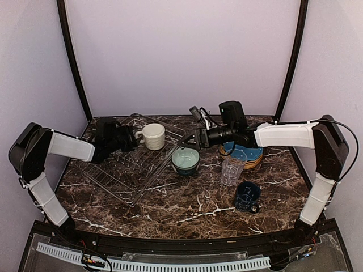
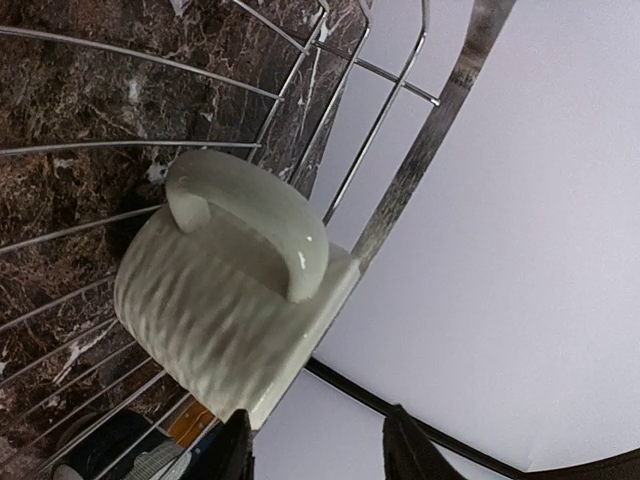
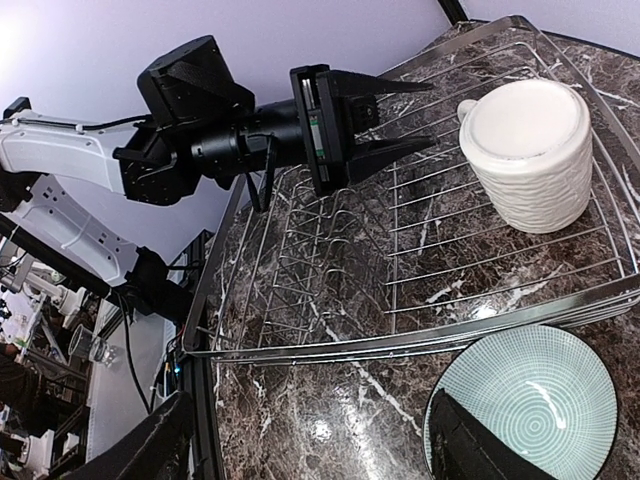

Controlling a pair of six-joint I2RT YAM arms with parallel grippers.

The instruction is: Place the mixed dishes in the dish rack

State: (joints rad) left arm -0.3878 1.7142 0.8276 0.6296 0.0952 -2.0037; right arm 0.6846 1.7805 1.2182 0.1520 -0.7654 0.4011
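Surveying the top external view first: the dish rack lies on the left half of the marble tabletop. The cream mug stands inside the rack at its far right corner. The left gripper is over the rack, just left of the mug, with its fingers pointing at it. The pale-teal bowl sits on the tabletop just outside the rack's right rim, and the right gripper is above the bowl's far side. Further right of the rack are the clear ribbed glass, the dark blue mug and a plate stack with a blue plate uppermost, partly hidden by the right arm.

Left wrist view: the cream mug rests on the rack wires with its handle turned to the camera. The left gripper is spread. The mug lies ahead of the fingers, not between them.

Right wrist view: the left gripper shows side-on over the rack, jaws apart and holding nothing, a short gap from the mug. The bowl lies just outside the rack's near rim. The right gripper is spread wide and grips nothing, and one finger overlaps the bowl's edge in the picture.
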